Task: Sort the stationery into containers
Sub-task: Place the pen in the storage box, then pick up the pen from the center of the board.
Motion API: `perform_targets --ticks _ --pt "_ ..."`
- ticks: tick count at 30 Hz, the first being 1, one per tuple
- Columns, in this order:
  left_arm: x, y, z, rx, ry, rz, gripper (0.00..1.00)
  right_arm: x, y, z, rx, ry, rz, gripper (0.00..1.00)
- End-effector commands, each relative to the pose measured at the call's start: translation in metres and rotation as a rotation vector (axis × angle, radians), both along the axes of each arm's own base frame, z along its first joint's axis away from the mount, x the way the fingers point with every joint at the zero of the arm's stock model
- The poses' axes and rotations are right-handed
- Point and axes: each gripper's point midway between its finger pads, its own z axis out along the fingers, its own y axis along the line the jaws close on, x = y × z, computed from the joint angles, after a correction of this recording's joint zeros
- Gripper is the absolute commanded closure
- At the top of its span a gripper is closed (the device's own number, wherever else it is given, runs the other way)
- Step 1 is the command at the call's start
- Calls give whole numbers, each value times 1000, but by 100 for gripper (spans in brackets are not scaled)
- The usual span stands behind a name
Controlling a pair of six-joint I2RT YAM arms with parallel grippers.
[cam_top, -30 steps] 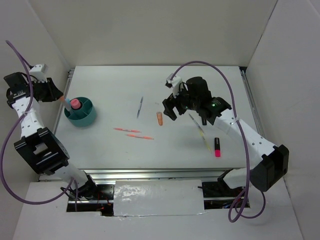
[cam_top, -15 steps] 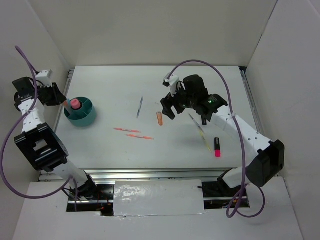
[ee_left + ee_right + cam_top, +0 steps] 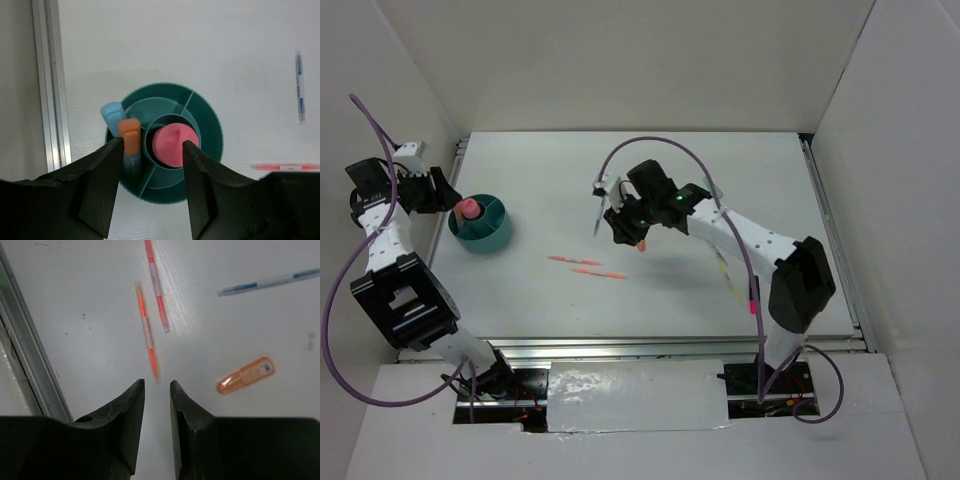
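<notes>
Your left gripper hangs over the teal tub. Its fingers are wide apart and hold nothing. In the tub, a pink-capped tube stands in the middle cup. An orange marker and a blue marker stand side by side in an outer slot.

Your right gripper is over the middle of the table. Its fingers are nearly together, with just a thin gap and nothing in it. Two orange-pink pens lie just ahead of the tips, close to each other. An orange highlighter lies off to one side, and a blue pen lies farther away.

Watch out here. That gap looks wide enough to fit around a pen. If you go down like this, I think the tips can go down on either side of the pen. The two pens are so close that you may grab both or knock one aside.

A yellow pen and a pink highlighter lie partly hidden under your right arm. A low swing could sweep them off.

If your left gripper drops now, it could bump the orange marker or tip the tub.
</notes>
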Motion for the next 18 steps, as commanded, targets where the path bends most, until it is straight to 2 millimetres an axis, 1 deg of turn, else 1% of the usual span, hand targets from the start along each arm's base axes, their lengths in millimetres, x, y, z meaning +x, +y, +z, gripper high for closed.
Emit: perform_targets --ticks 1,2,3,4,5,6,8,9,11,12,13,14,15,18 --pt "-1 -17 54 53 -147 -64 38 -8 30 -4 -35 13 79 67" --pt "-2 -21 57 59 -156 -76 38 -10 33 -10 -61 14 89 68" --pt "-3 -24 62 68 -169 -81 37 -18 38 -16 -87 29 107 69" --pt "-5 -31 72 79 -192 -95 37 -22 43 -28 -126 38 122 69" --pt "-6 -35 76 84 -203 -104 37 -19 43 -34 -142 37 115 69" --pt "-9 -39 86 93 -222 -106 36 -27 47 -47 -177 50 133 69" --pt "-10 -48 96 104 -243 -126 35 -27 45 -61 -226 48 128 67" --pt "-12 -57 103 109 -256 -145 31 -31 45 -74 -251 60 135 66" --pt "-14 -67 109 114 -268 -165 28 -31 43 -93 -303 71 135 66" --pt "-17 -77 114 122 -282 -186 27 -29 42 -96 -313 71 134 66" --pt "-18 -80 116 129 -286 -186 27 -30 42 -102 -328 79 136 66" --pt "-20 -85 122 144 -304 -192 26 -28 41 -110 -348 83 133 66" --pt "-20 -93 122 143 -309 -208 26 -28 41 -113 -357 83 133 66" --pt "-23 -104 126 156 -325 -225 26 -21 38 -124 -380 77 127 66"
